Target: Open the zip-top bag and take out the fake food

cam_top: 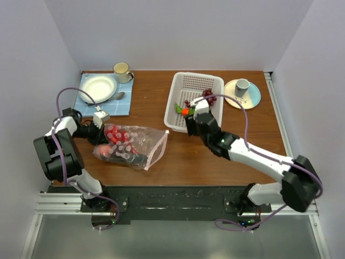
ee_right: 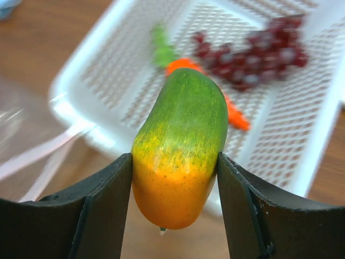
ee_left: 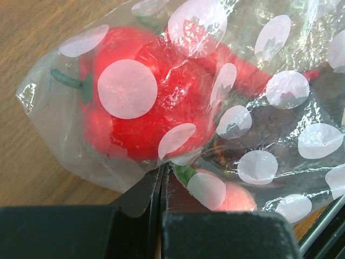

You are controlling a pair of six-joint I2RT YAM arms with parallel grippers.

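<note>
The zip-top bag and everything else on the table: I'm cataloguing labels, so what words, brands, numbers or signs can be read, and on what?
None can be read in any view.
The zip-top bag bears only plain pale dots; the basket and the mango carry no print.

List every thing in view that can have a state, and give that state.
zip-top bag, lying flat, mouth open
left gripper, shut on the zip-top bag
right gripper, shut on the mango
mango, out of the bag, held near the basket
red fruit, inside the bag
basket, upright, holding carrot and grapes
cup, upright on its plate
</note>
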